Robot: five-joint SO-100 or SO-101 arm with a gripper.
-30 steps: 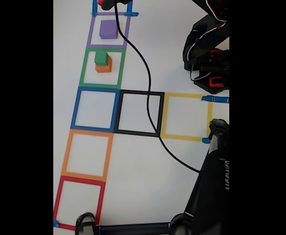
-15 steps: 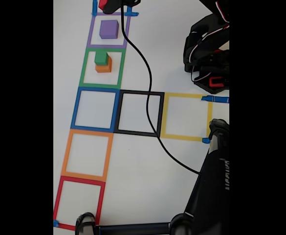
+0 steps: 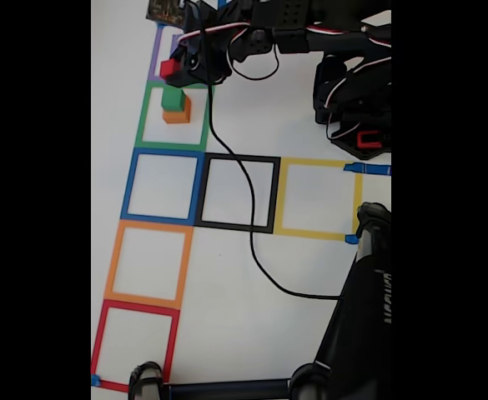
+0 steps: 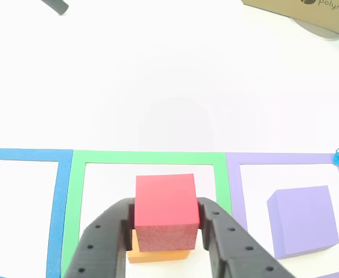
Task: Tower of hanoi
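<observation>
In the fixed view my gripper [image 3: 171,69] reaches in from the upper right, shut on a red cube [image 3: 168,68]. It hangs at the far edge of the green square [image 3: 147,117], just above a green cube [image 3: 173,99] stacked on an orange cube [image 3: 178,114]. In the other view the red cube [image 4: 164,209] sits between my black fingers [image 4: 108,234], with the orange cube [image 4: 157,255] showing below it. A purple cube [image 4: 303,220] rests in the purple square [image 4: 233,191] to the right.
Taped squares run down the white table: blue [image 3: 129,185], black [image 3: 275,193], yellow [image 3: 280,196], orange [image 3: 115,260] and red [image 3: 98,343]. A black cable [image 3: 248,218] crosses the black square. A black stand [image 3: 360,317] fills the lower right. A cardboard box [image 4: 308,10] stands far back.
The arm has swung in from the top edge, carrying the red cube over the purple square to the green square. The cable has shifted with it.
</observation>
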